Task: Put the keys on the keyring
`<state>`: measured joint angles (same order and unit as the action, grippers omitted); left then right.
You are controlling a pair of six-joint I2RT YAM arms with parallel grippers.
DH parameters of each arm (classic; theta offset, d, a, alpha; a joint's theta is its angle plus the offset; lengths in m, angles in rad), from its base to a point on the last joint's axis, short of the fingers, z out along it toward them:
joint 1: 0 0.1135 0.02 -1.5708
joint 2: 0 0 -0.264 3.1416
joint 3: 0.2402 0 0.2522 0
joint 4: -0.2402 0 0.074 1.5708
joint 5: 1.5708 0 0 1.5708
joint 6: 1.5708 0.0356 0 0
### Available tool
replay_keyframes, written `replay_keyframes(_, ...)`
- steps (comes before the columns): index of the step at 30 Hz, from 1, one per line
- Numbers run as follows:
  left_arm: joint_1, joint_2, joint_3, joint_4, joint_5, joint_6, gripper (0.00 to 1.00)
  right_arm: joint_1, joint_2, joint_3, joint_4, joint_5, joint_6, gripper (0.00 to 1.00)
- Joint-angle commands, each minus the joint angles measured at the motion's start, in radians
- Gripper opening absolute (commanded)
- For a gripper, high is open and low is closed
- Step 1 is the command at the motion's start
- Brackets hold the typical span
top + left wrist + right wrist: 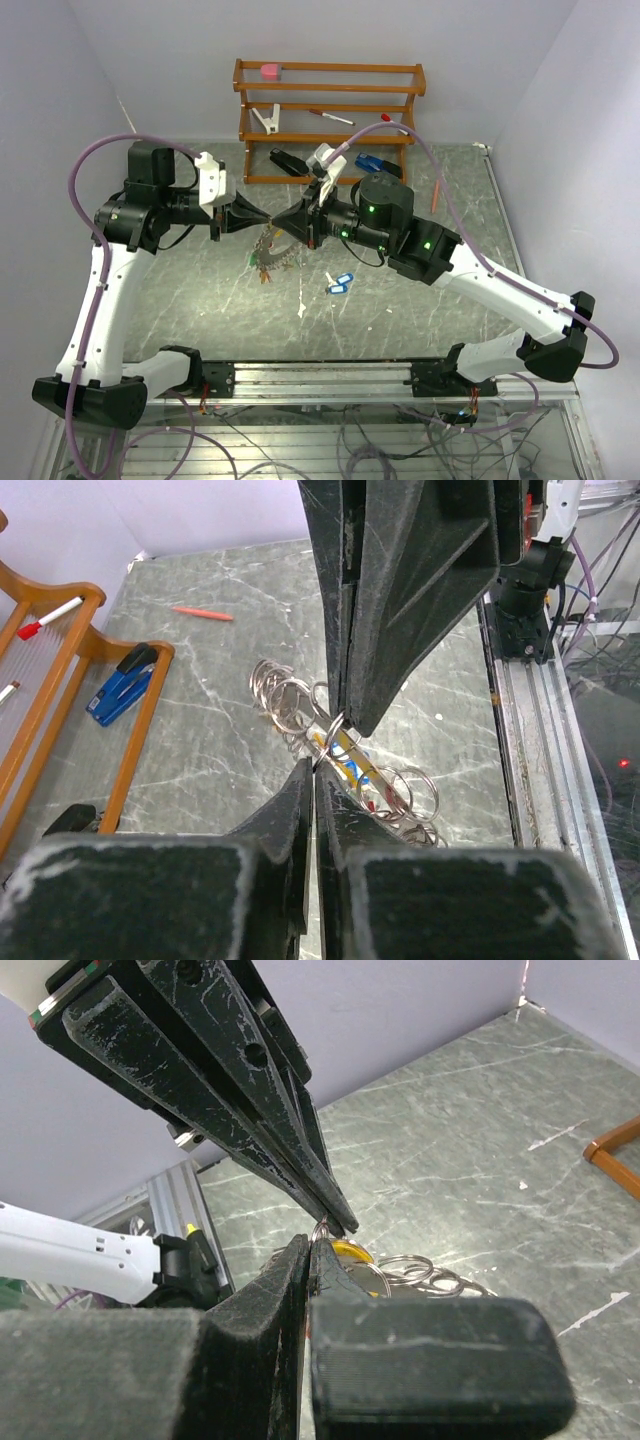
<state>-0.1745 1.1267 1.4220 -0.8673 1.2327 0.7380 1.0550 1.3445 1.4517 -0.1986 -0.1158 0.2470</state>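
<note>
Desk (420, 310) of green-grey marbled stone, pale walls (330, 30); left gripper (314, 768) and right gripper (308, 1247) both pinch silvery ridged metal keyring (290, 695).

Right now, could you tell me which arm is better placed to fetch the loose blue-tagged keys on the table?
Probably the right: the blue-tagged keys lie on its side. The right hand and left hand both pinch the keyring, so one must release first.

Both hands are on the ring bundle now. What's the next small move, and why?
Probably open the left hand and ease it back, leaving the keyring pinched in the right hand. Both hands are shut tip to tip on it, while the blue-tagged keys lie loose on the table.
</note>
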Motion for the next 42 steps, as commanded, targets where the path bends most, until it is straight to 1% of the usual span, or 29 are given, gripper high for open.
replay_keyframes(1, 0.0, -0.006, 0.008, -0.047, 0.063, 0.059, 0.07, 0.002, -0.007, 0.022, 0.076, 0.005, 0.02, 0.0)
replay_keyframes(7, 0.0, -0.005, 0.028, -0.089, 0.083, 0.105, 0.07, 0.003, 0.004, 0.029, 0.083, 0.012, 0.047, 0.0)
replay_keyframes(17, -0.001, -0.017, 0.052, -0.158, 0.037, 0.204, 0.07, 0.002, 0.003, 0.049, 0.074, 0.09, 0.102, 0.0)
replay_keyframes(30, -0.008, -0.039, 0.003, -0.124, 0.005, 0.179, 0.07, 0.004, 0.009, 0.019, 0.169, 0.085, 0.15, 0.0)
replay_keyframes(36, -0.01, -0.032, 0.033, -0.144, 0.014, 0.188, 0.07, 0.007, 0.03, 0.022, 0.157, 0.105, 0.145, 0.0)
replay_keyframes(42, -0.016, -0.025, 0.052, -0.177, 0.006, 0.216, 0.07, 0.011, 0.03, 0.035, 0.117, 0.158, 0.14, 0.0)
